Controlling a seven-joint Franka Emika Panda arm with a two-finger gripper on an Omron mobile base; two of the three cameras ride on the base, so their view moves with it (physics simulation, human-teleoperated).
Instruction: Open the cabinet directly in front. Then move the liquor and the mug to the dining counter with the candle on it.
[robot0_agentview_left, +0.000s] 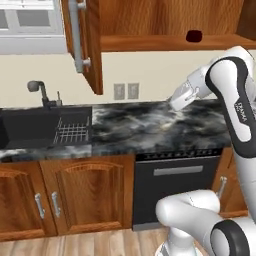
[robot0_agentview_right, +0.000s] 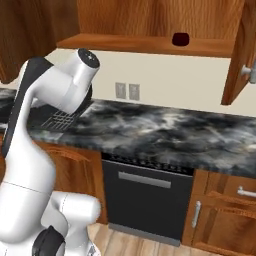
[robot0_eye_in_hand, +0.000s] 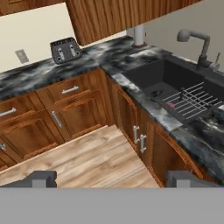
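Mug (robot0_agentview_left: 194, 36) sits on the open cabinet (robot0_agentview_left: 165, 42) shelf above the marbled worktop (robot0_agentview_left: 150, 127) in the left base view. Right base view: mug (robot0_agentview_right: 180, 39) on that shelf, door swung right. Hand view: claw (robot0_eye_in_hand: 111, 178) spread wide over wooden floor (robot0_eye_in_hand: 83, 157), sink (robot0_eye_in_hand: 175, 87) alongside.

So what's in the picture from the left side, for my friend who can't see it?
A wooden wall cabinet hangs open with a small dark red mug on its shelf. Below, the white robot arm bends over a black marbled counter beside a dark sink with a wire rack.
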